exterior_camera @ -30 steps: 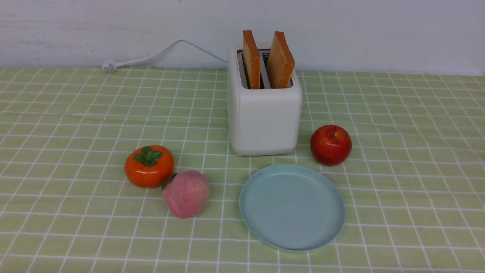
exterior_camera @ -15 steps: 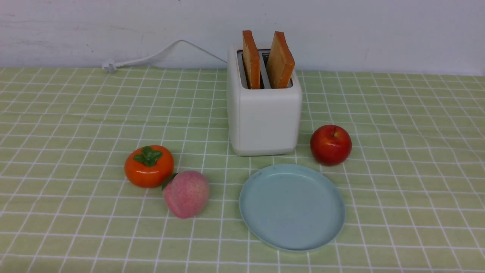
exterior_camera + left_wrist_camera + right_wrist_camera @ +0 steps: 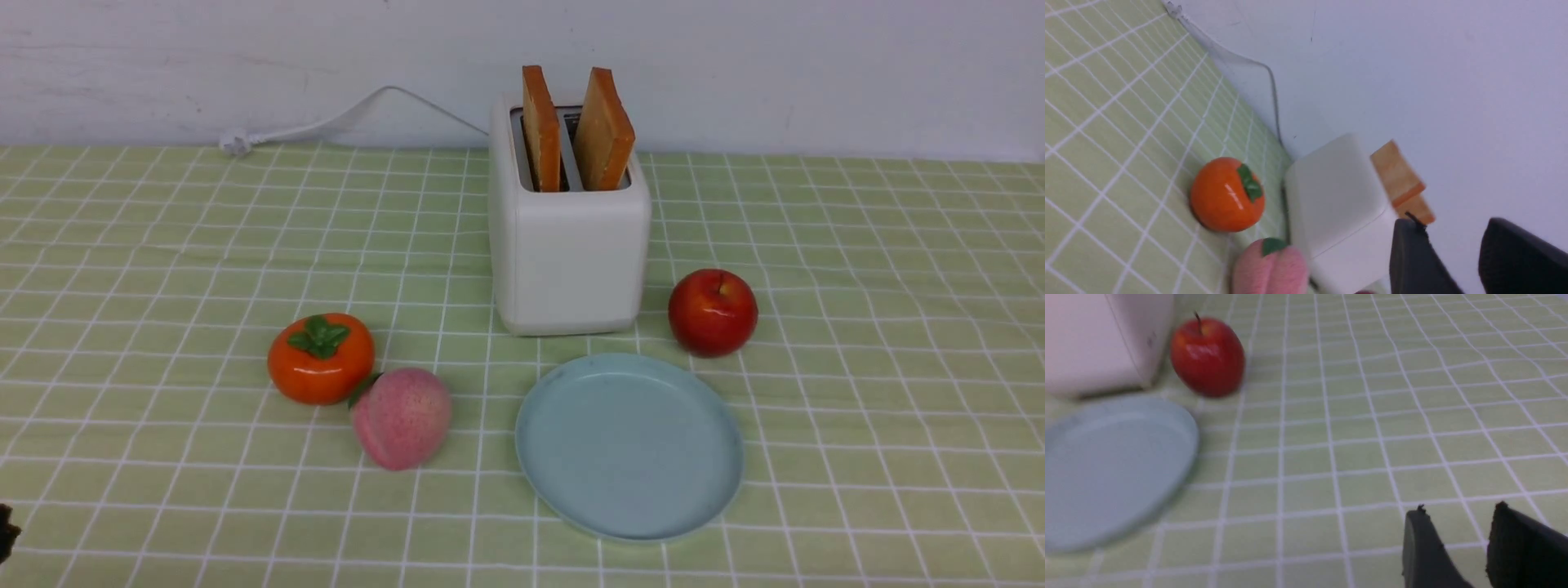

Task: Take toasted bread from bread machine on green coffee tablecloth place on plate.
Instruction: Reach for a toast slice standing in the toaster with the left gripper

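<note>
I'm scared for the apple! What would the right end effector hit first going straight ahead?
Probably nothing: the right end effector faces only bare tablecloth; the apple sits well aside.

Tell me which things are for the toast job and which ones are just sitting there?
For the job:
toasted bread, both slices, in the bread machine
plate
green coffee tablecloth

Just lying about:
red apple
orange persimmon
pink peach
</note>
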Controlling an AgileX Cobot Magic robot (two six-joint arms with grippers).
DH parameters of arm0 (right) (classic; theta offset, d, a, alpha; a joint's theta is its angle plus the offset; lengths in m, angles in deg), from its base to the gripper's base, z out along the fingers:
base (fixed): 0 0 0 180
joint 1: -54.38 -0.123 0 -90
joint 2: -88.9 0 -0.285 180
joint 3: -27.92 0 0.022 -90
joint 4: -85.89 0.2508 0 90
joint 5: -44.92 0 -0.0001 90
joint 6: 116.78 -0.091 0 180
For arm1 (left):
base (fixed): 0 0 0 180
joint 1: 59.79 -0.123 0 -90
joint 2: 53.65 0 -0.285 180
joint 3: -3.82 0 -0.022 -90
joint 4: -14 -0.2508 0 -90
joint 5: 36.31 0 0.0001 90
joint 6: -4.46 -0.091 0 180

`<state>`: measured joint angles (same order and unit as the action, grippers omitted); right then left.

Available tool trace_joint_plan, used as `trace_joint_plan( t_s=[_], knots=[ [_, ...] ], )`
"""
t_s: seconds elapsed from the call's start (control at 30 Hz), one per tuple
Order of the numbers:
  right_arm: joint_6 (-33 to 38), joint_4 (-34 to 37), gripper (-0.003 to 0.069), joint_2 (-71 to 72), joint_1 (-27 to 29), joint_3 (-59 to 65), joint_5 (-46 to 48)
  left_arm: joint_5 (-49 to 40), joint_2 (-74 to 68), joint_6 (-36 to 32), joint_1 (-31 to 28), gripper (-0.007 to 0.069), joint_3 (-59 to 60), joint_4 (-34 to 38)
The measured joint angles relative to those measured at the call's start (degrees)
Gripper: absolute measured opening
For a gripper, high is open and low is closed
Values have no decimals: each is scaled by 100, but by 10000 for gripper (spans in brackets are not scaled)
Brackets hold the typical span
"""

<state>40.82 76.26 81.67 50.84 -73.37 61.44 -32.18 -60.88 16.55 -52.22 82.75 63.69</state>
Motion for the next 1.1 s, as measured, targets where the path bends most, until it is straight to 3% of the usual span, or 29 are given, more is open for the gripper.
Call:
trace_joint_plan(
  t_s=[0.13, 0.3, 0.5, 0.67, 0.77, 0.93, 1.07, 1.1],
  knots=[
    [-858, 617, 240, 0, 0, 5, -1010, -339, 0, -397, 0, 195, -104, 426],
    [-1260, 736, 240, 0, 0, 5, -2022, -1311, -149, -1774, 0, -12, -886, 293],
    [-1480, 638, 240, 0, -5, 5, -2723, -1915, -1385, -3402, 0, -13, -1540, 206],
    [-2169, 99, 169, -453, -195, -606, -1294, -1839, -2751, -4329, 0, -13, -2353, 551],
    [-2167, -138, 123, -991, -455, -1168, -522, -1793, -3367, -4670, 0, -13, -2771, 877],
    [-1011, -172, 38, -2704, -1727, -2803, 1548, -2000, -5053, -5917, 0, -13, -3786, 1829],
    [-585, -109, 24, -3319, -2361, -3424, 2089, -2267, -5857, -7025, 107, -13, -4318, 2819],
    [-510, -107, 22, -3467, -2620, -3643, 2046, -2147, -6154, -7644, 302, -13, -4547, 3368]
  ],
)
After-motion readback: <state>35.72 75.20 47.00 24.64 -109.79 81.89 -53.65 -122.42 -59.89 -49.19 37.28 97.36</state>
